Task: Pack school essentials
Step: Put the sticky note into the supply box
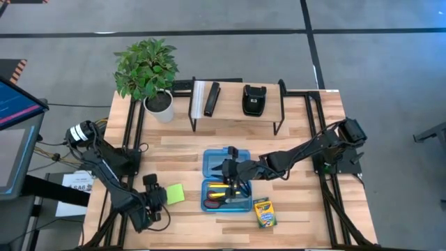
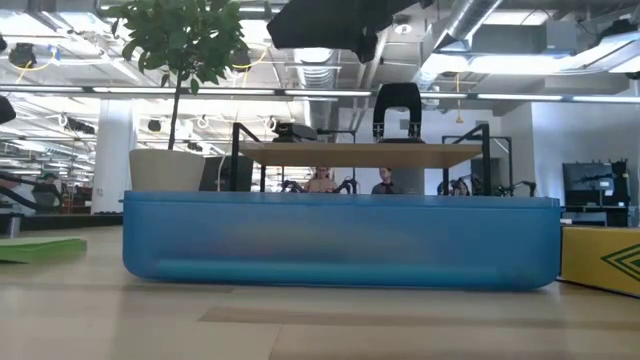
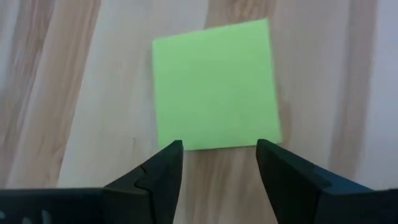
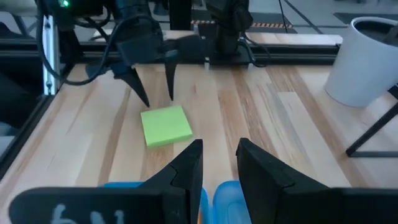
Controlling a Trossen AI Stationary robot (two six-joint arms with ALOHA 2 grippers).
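The lime-green sticky-note pad (image 1: pixel 174 194) lies flat on the wooden table, left of the open blue case (image 1: pixel 226 180). My left gripper (image 3: pixel 219 146) is open. It points down at the pad's (image 3: pixel 214 84) edge nearest the left arm, and the right wrist view shows its fingers (image 4: pixel 140 93) just off the pad (image 4: pixel 166 126). Red-handled scissors (image 1: pixel 214 197) and pencils (image 1: pixel 223 188) lie inside the case. The crayon box (image 1: pixel 263 212) lies on the table near the case's near right corner. My right gripper (image 4: pixel 217 152) hovers over the case's far half (image 1: pixel 228 166), open by a narrow gap. No eraser is visible.
A potted plant (image 1: pixel 150 70) stands at the far left. A black-framed wooden shelf (image 1: pixel 237 104) along the far edge carries two black objects (image 1: pixel 212 97) (image 1: pixel 253 100). In the low view the case wall (image 2: pixel 340 240) fills the middle, between pad (image 2: pixel 40 248) and crayon box (image 2: pixel 605 262).
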